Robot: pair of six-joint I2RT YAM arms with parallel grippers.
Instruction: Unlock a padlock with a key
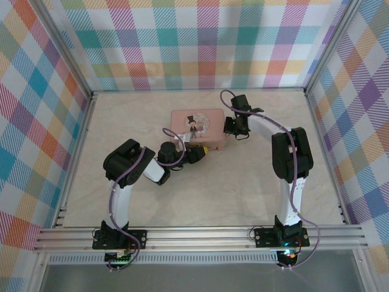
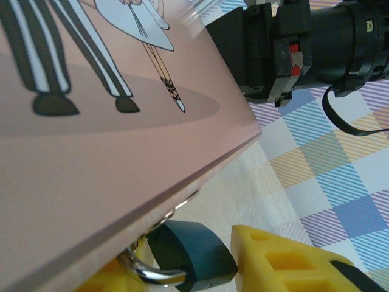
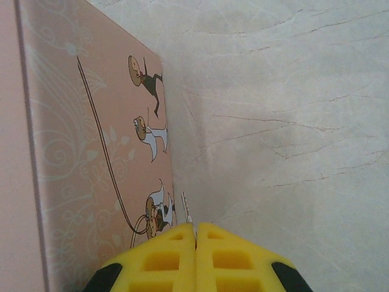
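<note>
The small dark teal padlock (image 2: pixel 194 249) hangs by its silver shackle (image 2: pixel 152 275) at the lower edge of the pink picture tin (image 2: pixel 91 158). My left gripper (image 2: pixel 182 255) stands open around the padlock. One yellow finger (image 2: pixel 285 261) is a narrow gap to its right and the other sits behind the shackle. From above, the left gripper (image 1: pixel 205 150) is at the tin's (image 1: pixel 199 126) front side, near the middle. My right gripper (image 3: pixel 195 226) is shut on the thin silvery key (image 3: pixel 187 210), whose blade pokes out beside the tin's side wall (image 3: pixel 97 164). It sits at the tin's right end (image 1: pixel 233 128).
The tin lies mid-table on the pale marble-patterned surface (image 1: pixel 243 182). Plaid walls (image 1: pixel 200 42) close in the back and both sides. The right arm's black wrist (image 2: pixel 292 48) hovers just past the tin's corner in the left wrist view.
</note>
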